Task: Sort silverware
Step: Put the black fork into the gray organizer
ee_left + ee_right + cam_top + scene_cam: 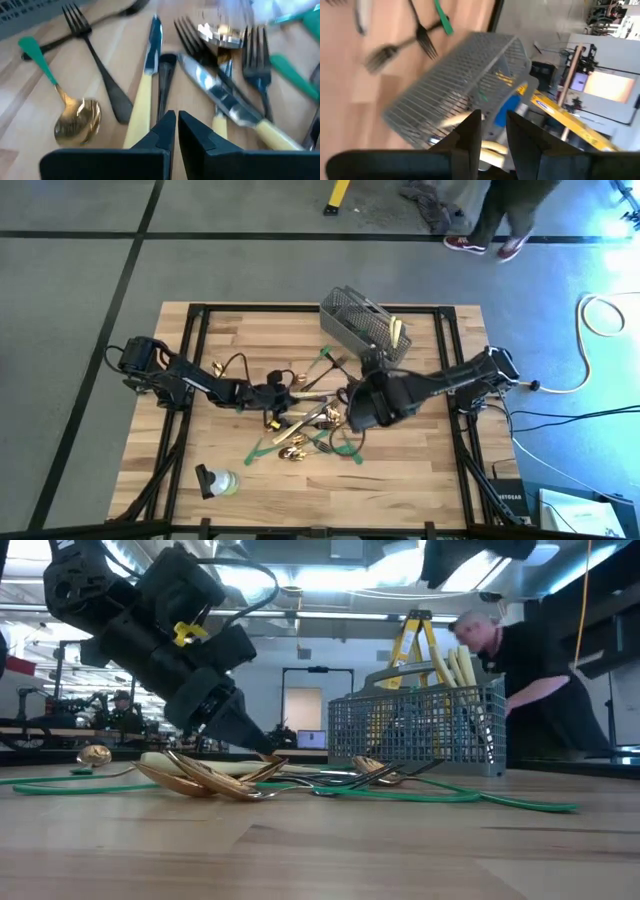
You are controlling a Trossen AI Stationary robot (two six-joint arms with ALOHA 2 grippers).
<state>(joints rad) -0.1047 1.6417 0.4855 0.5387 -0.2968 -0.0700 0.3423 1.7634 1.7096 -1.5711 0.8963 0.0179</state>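
**Left tool in the pile, right tool at the basket**

You are mid-sort. Most of the silverware [300, 415] lies loose in a tangle at the middle of the counter [420, 470], with green-handled pieces among it; a few cream-handled knives [397, 332] already stand in the wire mesh basket [362, 325] toward the far edge.

Your left tool [176, 122] is low over the pile with its jaws pinched together and nothing between them. A cream-handled knife [145, 85] lies just beside its tips. Your next move there, I judge, calls for spreading the jaws and coming down on a single handle, clear of the forks [95, 65] and the gold spoon [77, 120] alongside.

Your right tool [494, 131] points at the basket, jaws slightly parted; whether it holds a piece I cannot tell.

The two arms are close across the pile, so keep them apart. The near counter is open, apart from a small bottle [215, 482] near the left front corner.
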